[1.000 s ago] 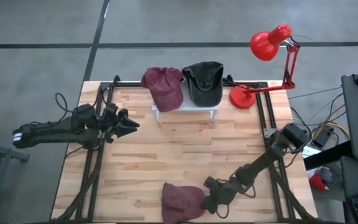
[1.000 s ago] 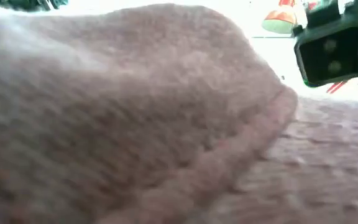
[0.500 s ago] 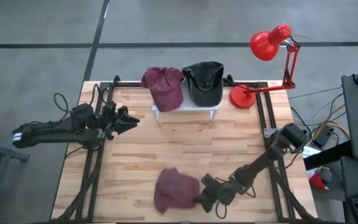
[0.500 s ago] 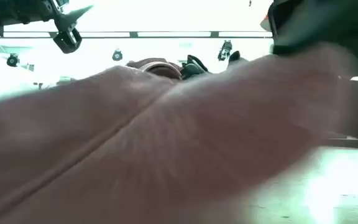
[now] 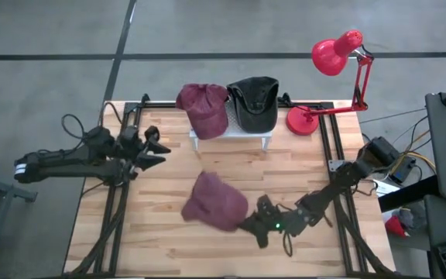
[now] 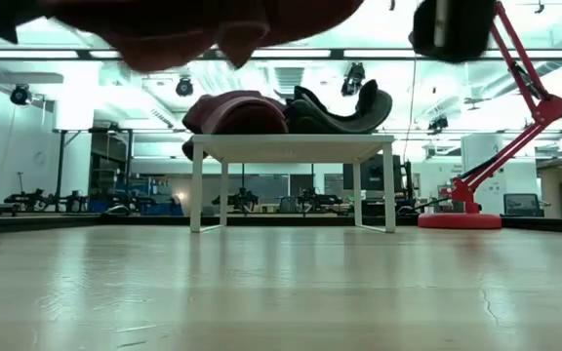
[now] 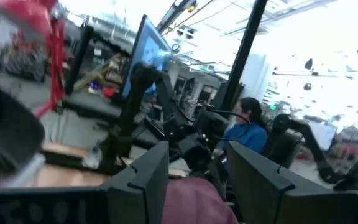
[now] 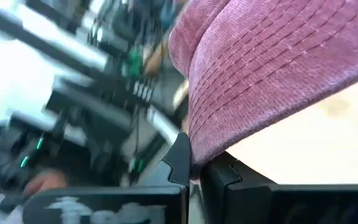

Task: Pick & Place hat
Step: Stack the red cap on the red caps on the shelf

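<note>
The right gripper [image 5: 248, 225], jaws clenched on the brim of a maroon hat [image 5: 214, 201], holds it clear above the wooden worktop [image 5: 285, 167] near centre. At 12 o'clock, a white stand [image 5: 231, 136] carries another maroon hat [image 5: 204, 107] and a black hat [image 5: 255, 102]. No readable writing shows. The left gripper [image 5: 159, 149] hovers at 9 o'clock, jaws released.
</note>
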{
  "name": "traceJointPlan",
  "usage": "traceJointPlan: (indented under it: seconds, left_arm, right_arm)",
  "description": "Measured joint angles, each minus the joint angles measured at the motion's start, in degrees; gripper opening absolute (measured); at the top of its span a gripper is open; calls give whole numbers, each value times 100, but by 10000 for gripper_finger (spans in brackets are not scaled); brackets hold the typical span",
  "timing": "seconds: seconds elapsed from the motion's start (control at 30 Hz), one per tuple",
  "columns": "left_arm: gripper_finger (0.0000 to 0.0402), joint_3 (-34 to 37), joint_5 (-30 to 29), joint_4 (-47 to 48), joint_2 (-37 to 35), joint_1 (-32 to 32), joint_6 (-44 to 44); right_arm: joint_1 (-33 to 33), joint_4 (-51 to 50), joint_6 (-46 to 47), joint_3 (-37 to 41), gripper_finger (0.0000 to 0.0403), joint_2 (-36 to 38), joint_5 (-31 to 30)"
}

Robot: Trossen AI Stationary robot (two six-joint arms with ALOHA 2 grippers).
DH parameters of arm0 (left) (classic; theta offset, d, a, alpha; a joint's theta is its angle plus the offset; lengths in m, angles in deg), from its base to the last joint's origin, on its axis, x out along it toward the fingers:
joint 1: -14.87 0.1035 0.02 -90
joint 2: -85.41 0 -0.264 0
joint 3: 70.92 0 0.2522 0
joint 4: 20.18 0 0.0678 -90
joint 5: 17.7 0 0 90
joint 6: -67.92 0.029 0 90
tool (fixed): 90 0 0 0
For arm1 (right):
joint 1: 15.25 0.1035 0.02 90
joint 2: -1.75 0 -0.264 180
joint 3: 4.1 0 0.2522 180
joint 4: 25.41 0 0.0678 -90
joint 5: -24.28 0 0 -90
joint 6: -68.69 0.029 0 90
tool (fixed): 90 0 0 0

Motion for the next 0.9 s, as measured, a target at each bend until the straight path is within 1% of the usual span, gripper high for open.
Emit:
traceJointPlan:
  seconds: [0.1,0.17,0.23,0.3,0.37,0.43,0.5,0.63,0.73,0.9]
  left_arm:
    - [163,-325,-81,276,-89,0,531]
    - [163,-617,-250,731,-127,0,980]
    - [163,-976,-570,1404,-136,0,1465]
    - [163,-1374,-1070,2118,-125,0,1911]
    - [163,-1730,-1653,2663,-112,0,2261]
    - [163,-2047,-2146,2976,-124,0,2517]
    - [163,-2254,-2444,3175,-118,2,2678]
    - [163,-2421,-2566,3236,-117,2,2836]
    - [163,-2404,-2583,3223,-123,2,2842]
    - [163,-2311,-2658,3260,-49,0,2835]
  right_arm:
    - [-85,-6,-337,2,9,313,-662]
    - [-186,-5,-555,-20,9,499,-1055]
    - [-297,6,-871,-99,9,648,-1414]
    - [-504,14,-1205,-233,10,742,-1573]
    - [-767,34,-1627,-430,10,799,-1571]
    - [-1069,116,-2049,-684,10,800,-1580]
    - [-1398,122,-2273,-959,10,764,-1574]
    - [-2117,117,-2452,-1488,10,502,-1187]
    - [-2569,115,-2297,-1955,10,101,-825]
    - [-2908,98,-2185,-2693,11,-629,-786]
